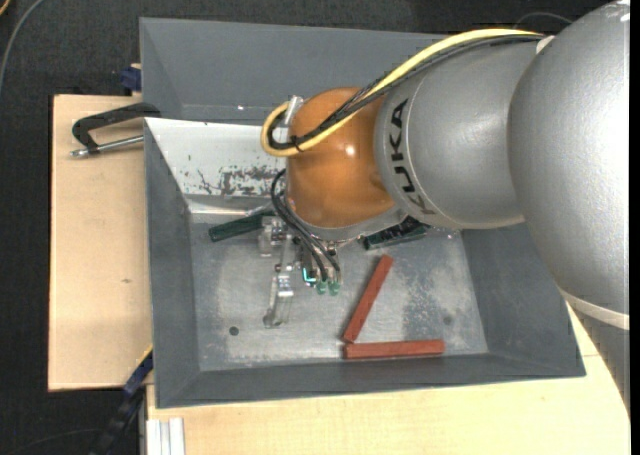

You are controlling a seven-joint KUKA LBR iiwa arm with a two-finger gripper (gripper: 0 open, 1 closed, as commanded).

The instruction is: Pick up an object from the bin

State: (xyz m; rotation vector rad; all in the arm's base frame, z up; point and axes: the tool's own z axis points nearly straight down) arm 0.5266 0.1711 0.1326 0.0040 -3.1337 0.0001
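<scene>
Standing over the bare floor of the bin (170,273), near the slanted red-brown stick (365,299), the gripper (285,295) is probably staged for descent; grip state cannot be determined.

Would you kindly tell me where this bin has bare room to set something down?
The bin's lower-left floor is bare between the left wall and the gripper, save one dark speck. Another patch lies between the slanted red bar and the right wall. It is crowded at the centre around the gripper and dark green tool.
</scene>
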